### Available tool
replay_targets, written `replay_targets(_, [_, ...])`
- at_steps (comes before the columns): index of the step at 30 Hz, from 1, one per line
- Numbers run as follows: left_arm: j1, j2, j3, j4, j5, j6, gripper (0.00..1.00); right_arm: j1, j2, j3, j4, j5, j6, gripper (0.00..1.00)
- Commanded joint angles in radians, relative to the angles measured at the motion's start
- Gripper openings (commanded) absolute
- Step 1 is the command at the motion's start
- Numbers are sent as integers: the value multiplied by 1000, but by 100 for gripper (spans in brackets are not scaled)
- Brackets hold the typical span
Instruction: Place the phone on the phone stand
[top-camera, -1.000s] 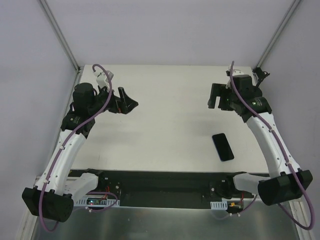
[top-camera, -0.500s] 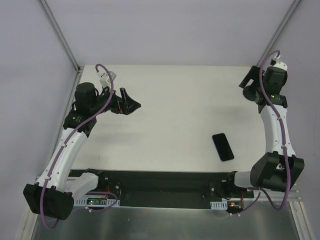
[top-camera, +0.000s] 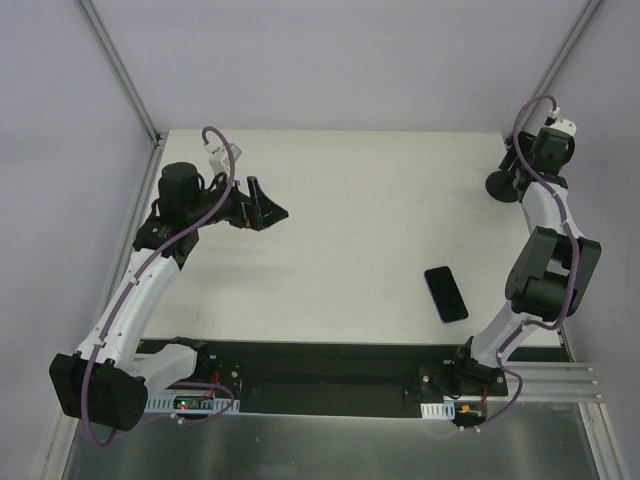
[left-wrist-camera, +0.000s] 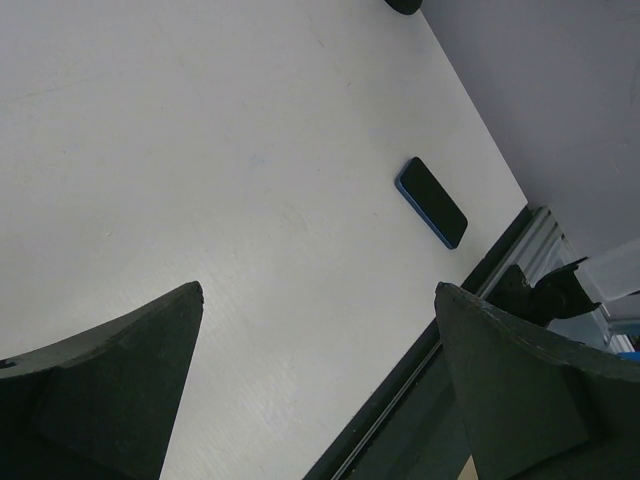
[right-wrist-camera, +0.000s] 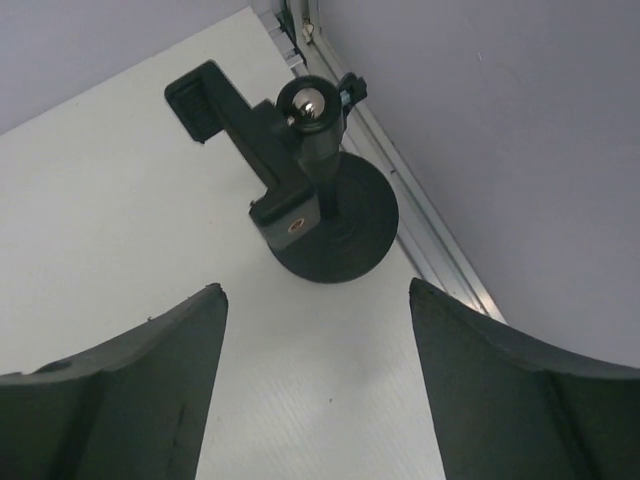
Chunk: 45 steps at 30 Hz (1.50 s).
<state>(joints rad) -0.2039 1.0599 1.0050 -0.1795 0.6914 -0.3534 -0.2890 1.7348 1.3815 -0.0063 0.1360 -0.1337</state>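
Note:
The phone (top-camera: 445, 293) lies flat on the white table at the front right, also in the left wrist view (left-wrist-camera: 431, 188). The phone stand (top-camera: 502, 184) is upright at the far right edge. In the right wrist view its disc base (right-wrist-camera: 340, 230) stands by the table's rail and its cradle (right-wrist-camera: 225, 105) points left. My right gripper (top-camera: 518, 165) is open and empty just in front of the stand (right-wrist-camera: 315, 287). My left gripper (top-camera: 268, 207) is open and empty over the far left of the table (left-wrist-camera: 318, 288), well away from the phone.
The table (top-camera: 340, 230) is walled by grey panels with metal posts at the back corners. A metal rail (right-wrist-camera: 440, 250) runs along the right edge beside the stand. The black base strip (top-camera: 320, 365) with both arm mounts runs along the near edge.
My right arm has folded back from mid-table to the far right corner, bringing its gripper beside the stand. My left gripper has shifted slightly to the right. The phone has not moved.

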Motion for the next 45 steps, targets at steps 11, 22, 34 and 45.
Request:
replay_targets(11, [-8, 32, -8, 41, 11, 7, 97, -10, 213, 250, 145, -36, -194, 49])
replay_targets(22, [-8, 28, -14, 41, -3, 17, 97, 140, 60, 199, -113, -61, -224, 1])
replay_targets(34, [-8, 38, -22, 54, 16, 28, 94, 493, -277, -214, -18, -722, -190, 1])
replay_targets(45, [-32, 92, -37, 107, 100, 13, 74, 771, -277, -288, 60, -619, -130, 1])
